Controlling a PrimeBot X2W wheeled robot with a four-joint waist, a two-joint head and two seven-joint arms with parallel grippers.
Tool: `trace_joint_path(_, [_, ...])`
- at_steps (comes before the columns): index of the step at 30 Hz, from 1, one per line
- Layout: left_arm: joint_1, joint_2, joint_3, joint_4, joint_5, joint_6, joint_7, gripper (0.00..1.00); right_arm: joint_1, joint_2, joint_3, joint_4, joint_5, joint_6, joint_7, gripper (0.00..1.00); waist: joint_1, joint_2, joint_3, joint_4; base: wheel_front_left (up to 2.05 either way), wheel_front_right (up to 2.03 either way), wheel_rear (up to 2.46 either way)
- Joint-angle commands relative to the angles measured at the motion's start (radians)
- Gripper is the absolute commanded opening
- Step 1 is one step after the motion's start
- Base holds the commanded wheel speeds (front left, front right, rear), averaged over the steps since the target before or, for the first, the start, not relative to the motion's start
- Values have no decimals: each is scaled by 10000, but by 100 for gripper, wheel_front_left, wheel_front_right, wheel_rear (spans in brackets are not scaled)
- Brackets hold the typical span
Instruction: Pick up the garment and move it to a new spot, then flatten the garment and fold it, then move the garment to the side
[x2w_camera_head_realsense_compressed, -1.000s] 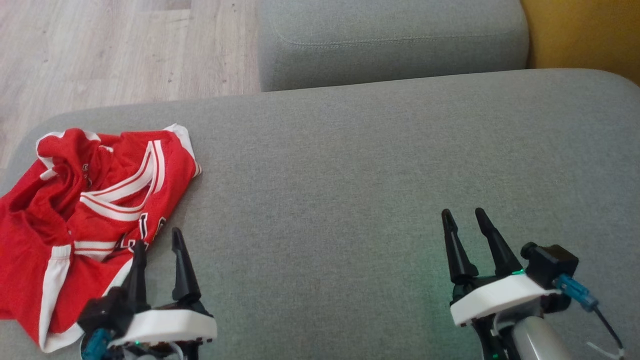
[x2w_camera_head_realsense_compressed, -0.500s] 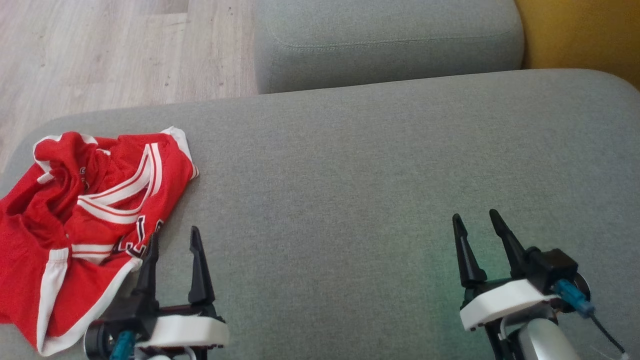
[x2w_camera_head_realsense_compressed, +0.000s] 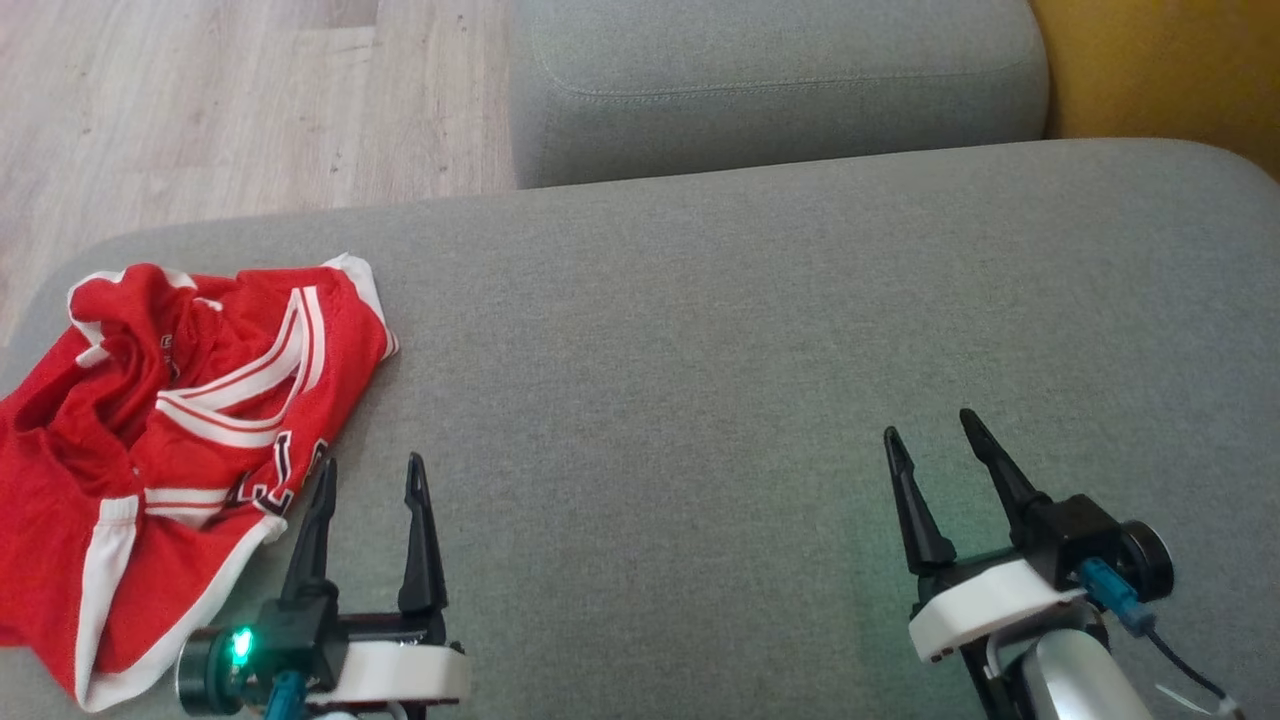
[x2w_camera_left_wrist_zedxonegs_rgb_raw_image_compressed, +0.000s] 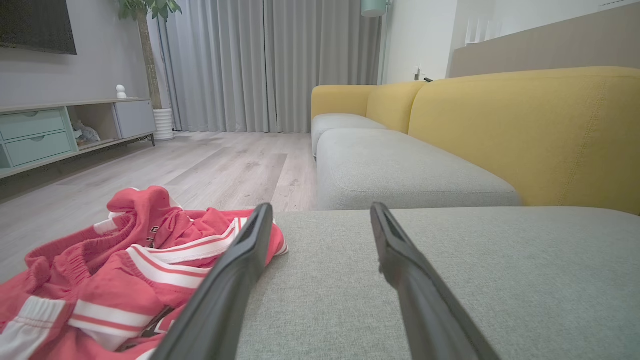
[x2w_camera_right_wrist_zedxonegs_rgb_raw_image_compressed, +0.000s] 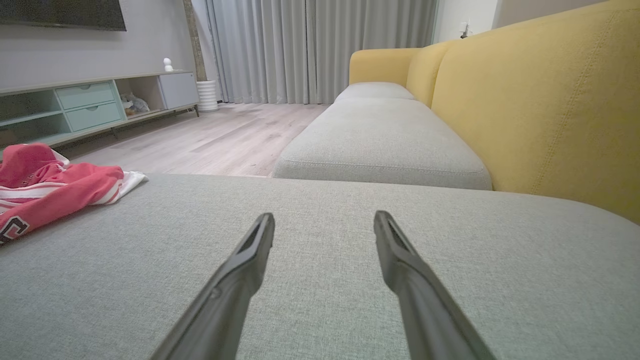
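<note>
The garment (x2w_camera_head_realsense_compressed: 170, 440) is a red jersey with white stripes and black letters, crumpled at the left end of the grey sofa cushion (x2w_camera_head_realsense_compressed: 700, 330). It also shows low on the left in the left wrist view (x2w_camera_left_wrist_zedxonegs_rgb_raw_image_compressed: 130, 265) and at the left edge in the right wrist view (x2w_camera_right_wrist_zedxonegs_rgb_raw_image_compressed: 45, 190). My left gripper (x2w_camera_head_realsense_compressed: 370, 465) hangs open just right of the garment's near edge, nothing between its fingers. Over bare cushion at the lower right, my right gripper (x2w_camera_head_realsense_compressed: 930, 425) is open and empty too.
A second grey cushion (x2w_camera_head_realsense_compressed: 780, 80) lies beyond the first one. The yellow sofa back (x2w_camera_head_realsense_compressed: 1160, 70) rises on the right. Wooden floor (x2w_camera_head_realsense_compressed: 230, 100) spreads past the cushion's left and far edges. A low cabinet (x2w_camera_right_wrist_zedxonegs_rgb_raw_image_compressed: 100, 105) and curtains (x2w_camera_right_wrist_zedxonegs_rgb_raw_image_compressed: 320, 45) stand far off.
My left gripper has slid a little to the right, off the garment's edge, and turned at the wrist. The right gripper has shifted slightly. The garment lies as before.
</note>
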Motion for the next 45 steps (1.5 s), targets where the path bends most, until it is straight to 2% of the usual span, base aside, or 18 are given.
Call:
trace_joint_path(1, [-290, 77, 257, -237, 13, 45, -95, 100, -449, -79, 256, -258, -23, 77, -111, 100, 0, 0, -19, 8, 0, 0, 0])
trace_joint_path(10, [-296, 77, 290, -112, -110, 0, -95, 100, -439, -79, 242, -216, 42, 77, -111, 100, 0, 0, -22, 92, 0, 0, 0])
trace_joint_path(16, [-369, 77, 282, -87, -159, 12, -95, 100, -358, -79, 265, -203, 3, 77, -111, 100, 0, 0, 1, 575, 0, 0, 0])
trace_joint_path(20, [-367, 77, 291, -162, -169, -6, -95, 100, -289, -79, 266, -266, -10, 77, -111, 100, 0, 0, 66, 1359, 0, 0, 0])
trace_joint_path(29, [-274, 77, 557, -402, -357, 76, -95, 100, -71, -79, 288, -255, -32, 77, -111, 100, 0, 0, 186, 3773, 0, 0, 0])
trace_joint_path(33, [-157, 77, 735, -552, -362, 47, -95, 100, -29, -79, 327, -234, -111, 77, -111, 100, 0, 0, 245, 4549, 0, 0, 0])
trace_joint_path(37, [-146, 77, 977, -868, -479, 80, -95, 100, -103, -79, 320, -236, -306, 77, -111, 100, 0, 0, 478, 4954, 0, 0, 0])
trace_joint_path(42, [-536, 77, 1506, -1342, -630, 114, -95, 100, -430, -79, 203, -325, -882, 77, -111, 100, 0, 0, 1287, 4987, 0, 0, 0])
trace_joint_path(45, [-1135, 77, 1829, -1507, -588, -160, -95, 100, -672, -79, -5, -427, -1499, 77, -111, 100, 0, 0, 2006, 4884, 0, 0, 0])
